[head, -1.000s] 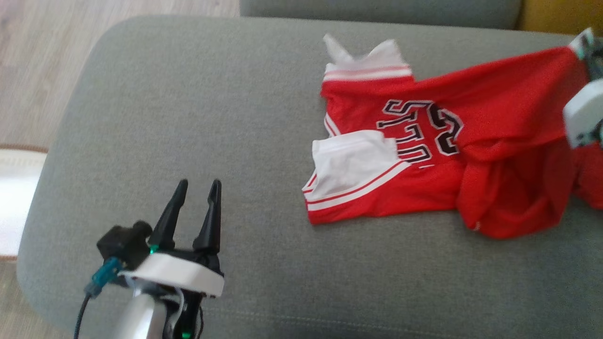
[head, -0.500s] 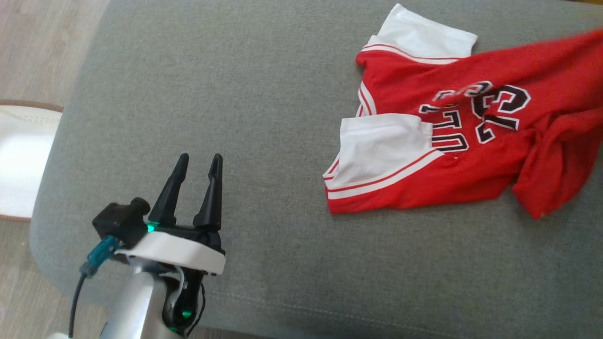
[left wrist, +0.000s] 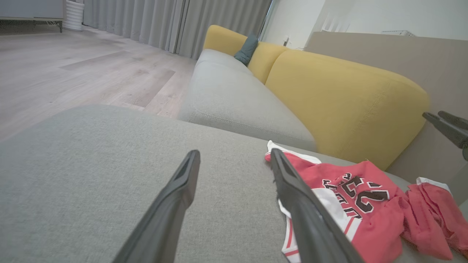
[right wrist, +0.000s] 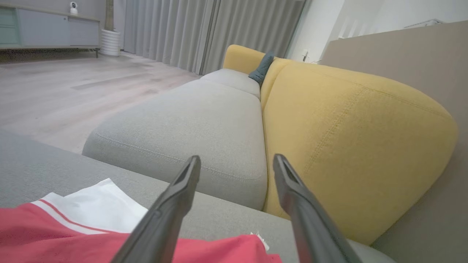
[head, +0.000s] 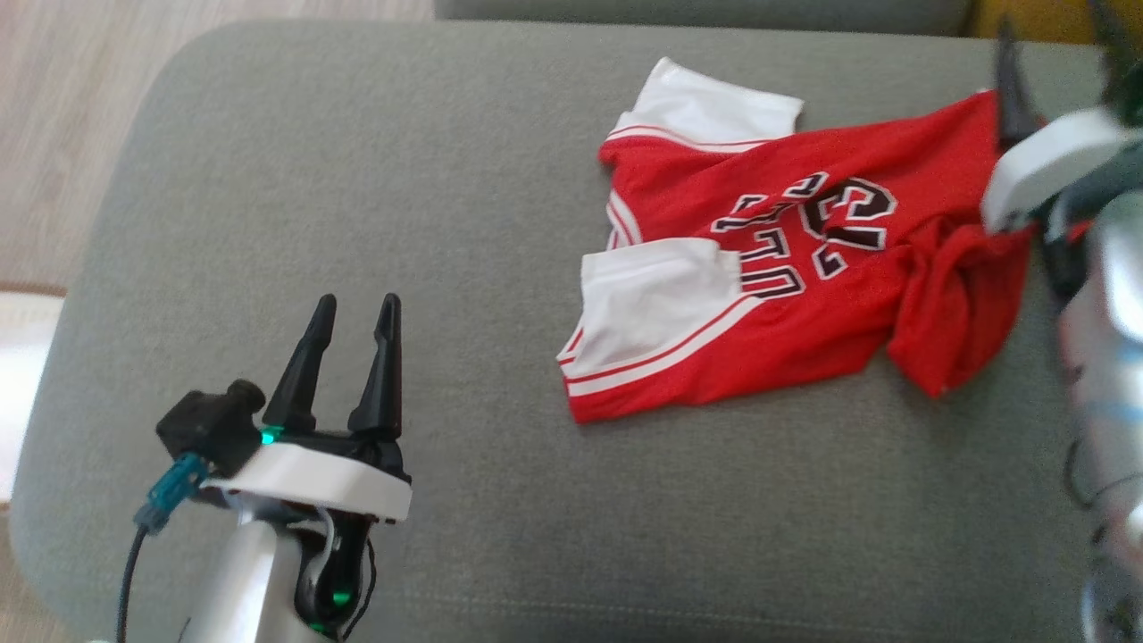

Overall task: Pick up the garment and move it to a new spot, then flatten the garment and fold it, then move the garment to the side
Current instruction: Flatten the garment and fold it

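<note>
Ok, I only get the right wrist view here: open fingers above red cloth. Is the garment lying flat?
Observer: No. In the head view the jersey is bunched up at its end by the right gripper.
Operator: Where is the left gripper?
Observer: Open, above bare cushion, well left of the jersey, not touching it.
Operator: Which side faces up?
Observer: The printed one: black letters and the number 23 show.

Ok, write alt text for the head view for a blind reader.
A red and white basketball jersey lies crumpled on a grey sofa cushion, bunched at its right end. The left gripper stands open at the lower left, apart from it; the right gripper, blurred, is at the right edge beside that end.
</note>
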`<state>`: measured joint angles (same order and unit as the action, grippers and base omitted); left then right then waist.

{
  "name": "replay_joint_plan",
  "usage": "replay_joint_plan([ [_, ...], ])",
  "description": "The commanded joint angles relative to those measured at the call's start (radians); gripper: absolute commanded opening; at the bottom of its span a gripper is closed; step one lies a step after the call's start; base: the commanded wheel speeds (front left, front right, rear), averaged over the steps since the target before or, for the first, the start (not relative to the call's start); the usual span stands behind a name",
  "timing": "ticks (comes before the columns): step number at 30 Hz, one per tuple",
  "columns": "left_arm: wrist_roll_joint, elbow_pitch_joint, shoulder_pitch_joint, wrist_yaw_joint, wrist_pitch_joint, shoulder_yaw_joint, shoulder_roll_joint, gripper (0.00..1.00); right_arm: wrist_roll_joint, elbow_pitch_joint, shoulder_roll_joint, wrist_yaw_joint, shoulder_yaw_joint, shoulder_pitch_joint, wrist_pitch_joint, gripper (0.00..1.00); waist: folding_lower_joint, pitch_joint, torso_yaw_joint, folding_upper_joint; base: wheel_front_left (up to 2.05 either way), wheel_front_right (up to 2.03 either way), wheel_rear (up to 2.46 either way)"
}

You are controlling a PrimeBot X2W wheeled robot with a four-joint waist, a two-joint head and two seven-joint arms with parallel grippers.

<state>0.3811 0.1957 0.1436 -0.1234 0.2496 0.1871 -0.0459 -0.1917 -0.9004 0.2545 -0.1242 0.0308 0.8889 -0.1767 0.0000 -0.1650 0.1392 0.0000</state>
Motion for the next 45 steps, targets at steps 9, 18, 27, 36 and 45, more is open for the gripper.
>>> replay_joint_plan([
  [9,-0.012,-0.05,-0.022,0.009,0.012,-0.035,-0.004,1.0,0.127,0.233,-0.141,-0.007,-0.046,-0.246,-0.063,1.0,0.0,0.067,-0.075,0.0,0.0,0.0,0.0],
  [18,-0.016,-0.052,-0.033,0.011,0.012,-0.027,-0.004,1.0,0.187,0.436,-0.199,-0.007,-0.03,-0.521,-0.04,1.0,0.0,0.068,-0.104,0.0,0.0,0.0,0.0],
  [27,-0.035,-0.02,0.006,0.006,0.012,-0.012,-0.004,1.0,0.233,0.589,-0.204,-0.007,-0.055,-0.619,0.021,1.0,0.0,0.037,-0.158,0.0,0.0,0.0,0.0],
  [36,-0.075,0.125,0.129,-0.002,0.012,0.052,-0.008,1.0,0.243,0.667,-0.204,-0.007,-0.063,-0.634,0.057,1.0,0.0,-0.015,-0.213,0.0,0.0,0.0,0.0],
  [45,-0.097,0.396,0.341,-0.004,-0.081,0.101,-0.044,1.0,0.25,0.686,-0.204,-0.007,-0.083,-0.62,0.061,1.0,0.0,-0.065,-0.267,0.0,0.0,0.0,0.0],
])
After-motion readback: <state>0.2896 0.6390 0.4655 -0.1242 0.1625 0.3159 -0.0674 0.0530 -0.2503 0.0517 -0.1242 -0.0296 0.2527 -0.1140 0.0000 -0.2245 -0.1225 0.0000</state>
